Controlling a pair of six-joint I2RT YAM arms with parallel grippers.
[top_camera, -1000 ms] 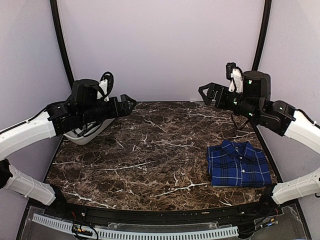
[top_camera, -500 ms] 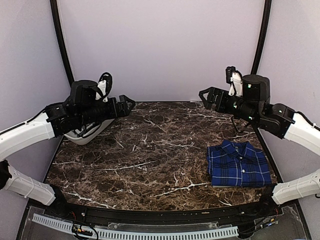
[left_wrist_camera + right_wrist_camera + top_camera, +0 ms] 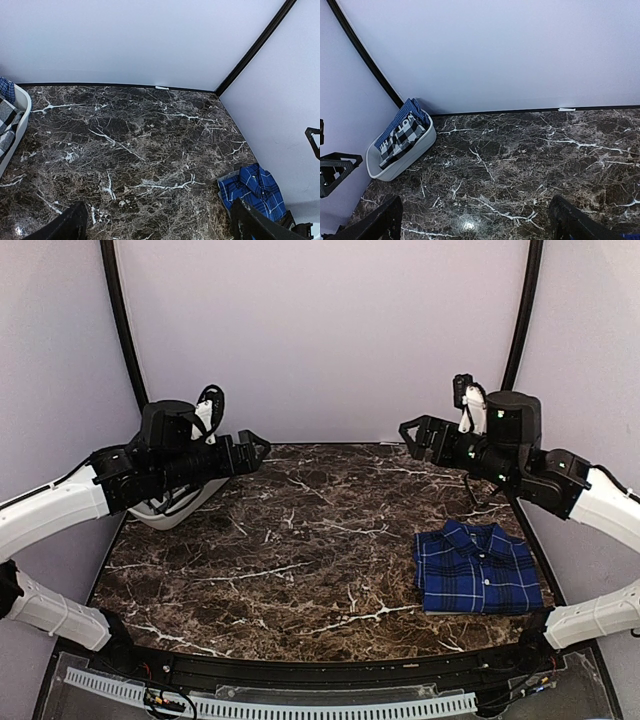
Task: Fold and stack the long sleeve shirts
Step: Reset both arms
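Observation:
A folded royal-blue and black plaid shirt [image 3: 474,568] lies on the marble table at the right front; it also shows in the left wrist view [image 3: 256,190]. No plain grey shirt is in view. My left gripper [image 3: 258,446] is open and empty, raised at the back left. My right gripper [image 3: 410,430] is open and empty, raised at the back right, above and behind the plaid shirt. In each wrist view the two fingertips [image 3: 67,227] [image 3: 570,217] stand far apart with only table between them.
A white basket [image 3: 402,157] at the back left corner holds a blue patterned cloth and a black-and-white checked cloth [image 3: 400,132]; in the top view the basket [image 3: 165,515] sits under my left arm. Purple walls enclose the dark marble table [image 3: 300,550].
Both arms have hardly moved; the right gripper has drifted slightly down. The plaid shirt lies as before.

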